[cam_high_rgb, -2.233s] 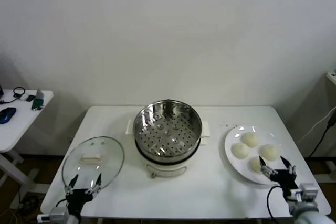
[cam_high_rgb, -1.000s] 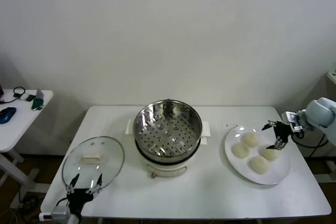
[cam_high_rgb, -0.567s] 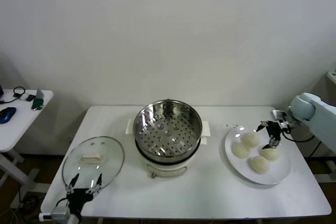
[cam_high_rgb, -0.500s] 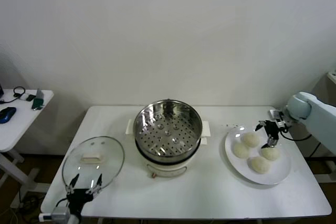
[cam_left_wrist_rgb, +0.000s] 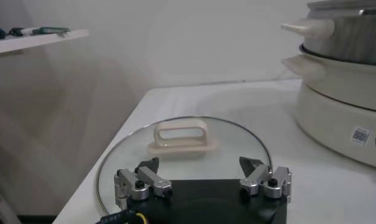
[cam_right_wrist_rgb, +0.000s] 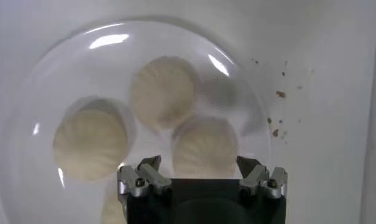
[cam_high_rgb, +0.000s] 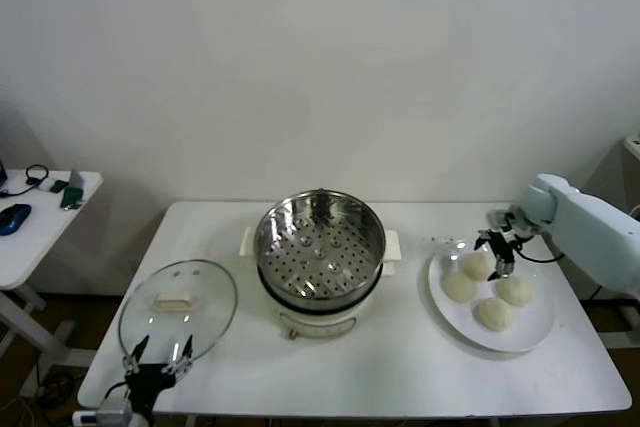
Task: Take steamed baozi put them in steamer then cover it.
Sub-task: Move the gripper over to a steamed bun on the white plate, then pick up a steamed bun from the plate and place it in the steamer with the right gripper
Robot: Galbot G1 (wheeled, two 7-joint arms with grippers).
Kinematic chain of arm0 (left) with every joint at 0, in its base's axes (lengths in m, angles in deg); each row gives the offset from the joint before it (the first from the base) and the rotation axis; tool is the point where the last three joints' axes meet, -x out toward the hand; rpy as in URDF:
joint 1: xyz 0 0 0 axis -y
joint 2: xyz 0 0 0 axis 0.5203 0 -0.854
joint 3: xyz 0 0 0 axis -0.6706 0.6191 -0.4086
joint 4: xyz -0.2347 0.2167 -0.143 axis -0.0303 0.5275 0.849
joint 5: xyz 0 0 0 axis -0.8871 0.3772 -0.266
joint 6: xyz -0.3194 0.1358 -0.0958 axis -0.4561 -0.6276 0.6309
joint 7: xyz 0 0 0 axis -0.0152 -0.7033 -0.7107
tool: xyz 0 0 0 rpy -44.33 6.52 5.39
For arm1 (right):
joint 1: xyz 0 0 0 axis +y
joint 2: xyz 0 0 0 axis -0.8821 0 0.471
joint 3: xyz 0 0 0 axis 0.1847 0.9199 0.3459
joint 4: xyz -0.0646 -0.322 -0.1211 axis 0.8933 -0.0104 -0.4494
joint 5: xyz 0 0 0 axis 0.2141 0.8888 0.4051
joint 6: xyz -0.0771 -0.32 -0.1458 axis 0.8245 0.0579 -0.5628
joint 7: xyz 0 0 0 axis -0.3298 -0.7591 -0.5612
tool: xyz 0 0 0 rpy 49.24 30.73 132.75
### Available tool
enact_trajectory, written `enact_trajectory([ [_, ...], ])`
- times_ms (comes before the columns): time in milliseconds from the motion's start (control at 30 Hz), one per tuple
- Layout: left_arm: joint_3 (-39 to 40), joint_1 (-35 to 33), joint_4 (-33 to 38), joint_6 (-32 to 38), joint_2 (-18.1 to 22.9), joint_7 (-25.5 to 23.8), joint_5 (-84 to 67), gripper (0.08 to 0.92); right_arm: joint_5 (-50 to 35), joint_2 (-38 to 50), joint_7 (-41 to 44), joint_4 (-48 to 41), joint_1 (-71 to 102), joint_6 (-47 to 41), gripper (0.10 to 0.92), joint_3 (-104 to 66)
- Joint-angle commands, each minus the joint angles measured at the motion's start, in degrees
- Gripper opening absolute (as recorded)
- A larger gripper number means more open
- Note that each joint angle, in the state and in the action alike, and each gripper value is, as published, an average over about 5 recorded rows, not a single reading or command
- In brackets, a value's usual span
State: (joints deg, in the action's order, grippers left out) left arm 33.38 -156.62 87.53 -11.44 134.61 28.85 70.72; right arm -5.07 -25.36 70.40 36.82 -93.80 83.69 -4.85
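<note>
Baozi (cam_high_rgb: 477, 265) all on plate (cam_high_rgb: 535, 332), steamer (cam_high_rgb: 320, 243) empty, cover (cam_high_rgb: 178, 308) off; right pincer (cam_high_rgb: 497, 250) wide open, gripping nothing.

My right gripper (cam_high_rgb: 494, 249) hung on its outstretched pale arm (cam_high_rgb: 585, 234), black fingers (cam_right_wrist_rgb: 145, 172) spread wide and pointing down. My left gripper (cam_high_rgb: 158, 359) sat low, parked, fingers (cam_left_wrist_rgb: 144, 179) spread likewise.
</note>
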Motion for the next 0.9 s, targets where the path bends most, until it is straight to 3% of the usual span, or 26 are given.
enact_trajectory([
  [33,0.06,0.05,-0.20,0.10,-0.10,0.00,0.02,0.823,2.86,-2.26,-2.00,-3.80,1.48,0.66,0.823,-2.39],
  [700,0.20,0.16,-0.61,0.41,-0.52,0.13,0.08,0.823,0.05,-0.82,-0.09,-1.12,0.95,1.03,0.724,-1.83],
  [900,0.30,0.11,-0.87,0.71,-0.38,0.14,0.21,0.823,-5.66,1.56,1.33,4.21,-6.17,1.28,0.709,5.15],
])
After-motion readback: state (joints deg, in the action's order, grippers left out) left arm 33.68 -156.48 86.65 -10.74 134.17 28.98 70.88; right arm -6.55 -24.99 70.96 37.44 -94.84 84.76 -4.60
